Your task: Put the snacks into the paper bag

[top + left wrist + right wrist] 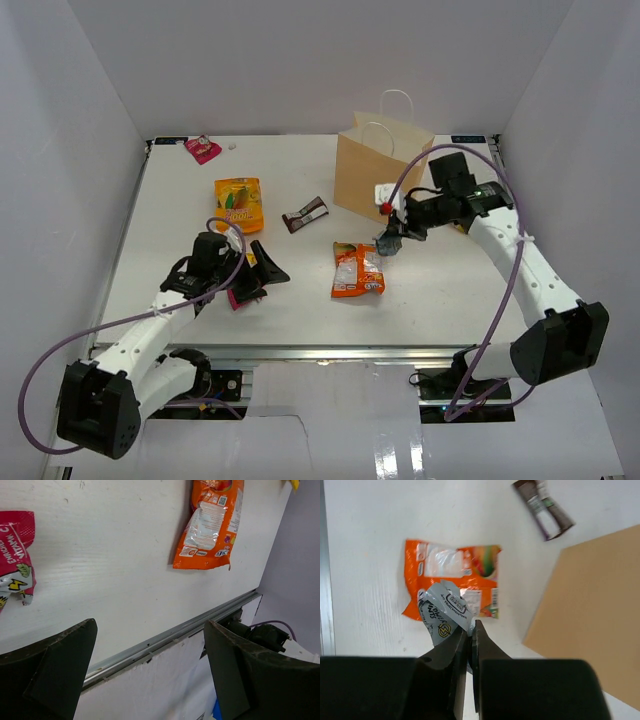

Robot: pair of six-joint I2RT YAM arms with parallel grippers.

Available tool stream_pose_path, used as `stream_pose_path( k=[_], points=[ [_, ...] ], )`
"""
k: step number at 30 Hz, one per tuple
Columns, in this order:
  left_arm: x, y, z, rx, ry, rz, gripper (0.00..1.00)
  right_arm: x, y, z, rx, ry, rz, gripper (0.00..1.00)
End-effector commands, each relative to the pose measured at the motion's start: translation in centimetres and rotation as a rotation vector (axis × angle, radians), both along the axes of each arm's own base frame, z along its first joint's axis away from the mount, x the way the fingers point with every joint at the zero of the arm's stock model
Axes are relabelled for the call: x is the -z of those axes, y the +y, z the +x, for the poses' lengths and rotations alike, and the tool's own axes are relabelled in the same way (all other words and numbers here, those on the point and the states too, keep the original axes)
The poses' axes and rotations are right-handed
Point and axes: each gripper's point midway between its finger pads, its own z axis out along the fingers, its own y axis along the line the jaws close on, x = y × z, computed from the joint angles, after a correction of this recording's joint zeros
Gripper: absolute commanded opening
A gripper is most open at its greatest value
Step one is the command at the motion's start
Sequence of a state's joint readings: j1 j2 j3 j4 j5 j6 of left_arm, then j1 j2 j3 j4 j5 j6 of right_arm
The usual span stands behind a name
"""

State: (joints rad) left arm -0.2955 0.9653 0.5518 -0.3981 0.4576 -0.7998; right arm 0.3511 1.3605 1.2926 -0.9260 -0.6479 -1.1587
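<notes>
Left gripper [256,272] is noted spread wide with nothing held, a magenta packet [238,296] just beside it near the front edge of the table [300,335]. Bare tabletop is seen between the large orange pouch [238,203], dark brown bar [305,214] and orange-white packet [358,270]. Right gripper [470,632] is clamped on only a corner of the blue-grey packet [444,611], which is seen over the orange-white one; a slip could be caused by so small a bite. The paper bag [372,175] stands upright just beyond. It could be tipped if its near wall is struck before the packet is raised over the mouth. The side wall [570,100] is close on the right.
</notes>
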Motion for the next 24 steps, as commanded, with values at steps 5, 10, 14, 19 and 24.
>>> stream_pose_path(
  k=[5,10,14,19,24],
  points=[
    [-0.8,-3.5,2.1,0.071,-0.065,0.028,0.98,-20.6,-2.0,8.5,0.454,-0.206,0.512,0.08],
    [-0.7,-6.0,2.7,0.14,-0.082,0.06,0.98,-25.9,-5.6,14.1,0.787,-0.282,0.664,0.08],
    [0.5,-8.0,3.1,0.191,-0.068,0.1,0.98,-24.8,-7.7,17.4,0.971,-0.299,0.694,0.08],
    [1.0,-10.2,4.0,0.255,-0.087,0.147,0.97,-21.4,-7.7,19.5,1.003,-0.261,0.653,0.08],
    [2.0,-11.6,5.3,0.288,-0.08,0.21,0.96,-18.5,-6.8,19.7,0.979,-0.211,0.624,0.19]
  ],
)
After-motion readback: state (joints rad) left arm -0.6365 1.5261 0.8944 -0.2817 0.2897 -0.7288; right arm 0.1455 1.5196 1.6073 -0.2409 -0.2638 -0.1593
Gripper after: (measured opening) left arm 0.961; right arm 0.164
